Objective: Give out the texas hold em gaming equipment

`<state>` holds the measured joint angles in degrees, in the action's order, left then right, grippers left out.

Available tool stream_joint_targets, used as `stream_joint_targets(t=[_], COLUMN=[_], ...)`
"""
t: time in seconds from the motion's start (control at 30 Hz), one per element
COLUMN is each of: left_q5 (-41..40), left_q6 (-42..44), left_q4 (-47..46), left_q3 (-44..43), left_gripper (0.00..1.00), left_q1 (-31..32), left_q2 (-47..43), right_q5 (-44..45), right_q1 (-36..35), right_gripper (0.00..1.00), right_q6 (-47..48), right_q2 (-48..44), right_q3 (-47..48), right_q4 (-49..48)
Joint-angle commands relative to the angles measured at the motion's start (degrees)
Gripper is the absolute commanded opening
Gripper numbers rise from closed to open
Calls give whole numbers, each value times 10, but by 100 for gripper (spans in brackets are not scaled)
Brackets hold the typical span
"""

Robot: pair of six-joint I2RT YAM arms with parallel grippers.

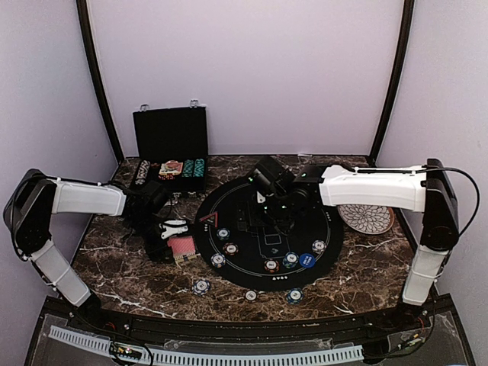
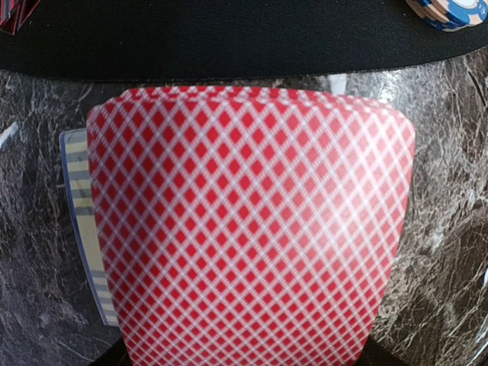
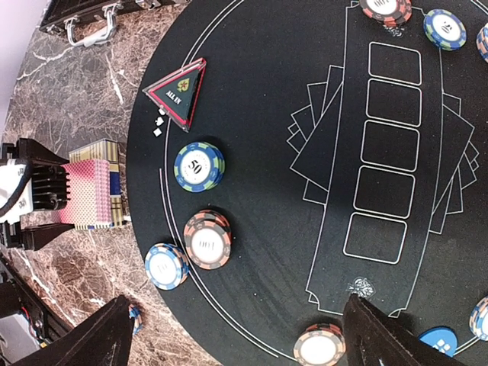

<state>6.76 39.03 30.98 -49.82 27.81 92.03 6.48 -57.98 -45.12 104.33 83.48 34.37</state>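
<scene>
I've got the left fingers (image 3: 40, 158) pinching the red-backed cards (image 2: 244, 229) by their side edges, near the left edge of the desk (image 1: 137, 290), just off the left rim of the round black mat (image 1: 245, 273). The top card bows and fills my left wrist view. A striped box (image 2: 80, 229) lies flat on the desk under the cards. The right fingers (image 3: 385, 339) are spread wide, hanging over the middle of the mat and holding nothing. Chips (image 1: 231, 248) sit in small stacks along the near half of the mat, with a blue disc (image 1: 306, 260) among them. I count three loose chips (image 1: 201, 287) off the mat toward the near edge. A red-trimmed triangle marker (image 3: 179, 91) is on the mat's left part. An open black case (image 1: 171, 145) is at the far-left corner and a white plate (image 1: 366, 219) is by the right edge.
</scene>
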Motion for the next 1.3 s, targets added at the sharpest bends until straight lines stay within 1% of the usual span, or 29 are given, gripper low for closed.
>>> stream_joint_targets(t=[0.0, 0.03, 0.07, 0.1, 0.13, 0.17, 0.2, 0.27, 0.4, 0.47, 0.5, 0.57, 0.73, 0.9, 1.03, 1.27], left_q5=[-21, -20, -20, -19, -18, -17, -14, -12, -18, -21, -21, -18, 1, 34, 55, 97], left_q6=[5, 4, 4, 5, 5, 5, 4, 6, 7, 10, 10, 9, 5, -1, -1, -3], left_q4=[-1, -1, 0, 0, 0, 0, 0, -1, 3, 2, 1, 2, 13, 47, 73, 120], left_q3=[6, 6, 6, 6, 7, 6, 7, 7, 8, 11, 12, 12, -1, -27, -47, -80], left_gripper=[63, 61, 55, 52, 43, 40, 33, 26, 18, 11, 4, 0, 0, 0, 0, 0], left_q1=[-3, -3, -3, -3, -3, -3, -3, -3, -3, -3, -3, -3, -3, -3, -1, 14], left_q2=[6, 5, 1, 0, -5, -8, -16, -27, -29, -30, -33, -37, -53, -70, -79, -99], right_q5=[6, 6, 7, 7, 7, 8, 8, 8, 7, 6, 6, 5, -1, -25, -77, -206], right_q1=[-3, -3, -4, -3, -4, -3, -3, -3, -3, -3, -3, -3, -3, 0, 8, 22], right_gripper=[96, 96, 96, 96, 96, 96, 96, 96, 96, 96, 96, 96, 96, 97, 98, 99], right_q6=[-6, -6, -7, -7, -8, -9, -10, -11, -12, -14, -14, -15, -18, -25, -32, -63], right_q2=[-24, -26, -26, -28, -28, -29, -30, -31, -30, -30, -30, -30, -30, -33, -32, -18], right_q3=[-10, -11, -12, -13, -14, -15, -16, -17, -16, -16, -17, -17, -17, -24, -30, -40], right_q4=[-18, -18, -17, -17, -17, -17, -18, -19, -22, -24, -25, -26, -32, -59, -103, -227])
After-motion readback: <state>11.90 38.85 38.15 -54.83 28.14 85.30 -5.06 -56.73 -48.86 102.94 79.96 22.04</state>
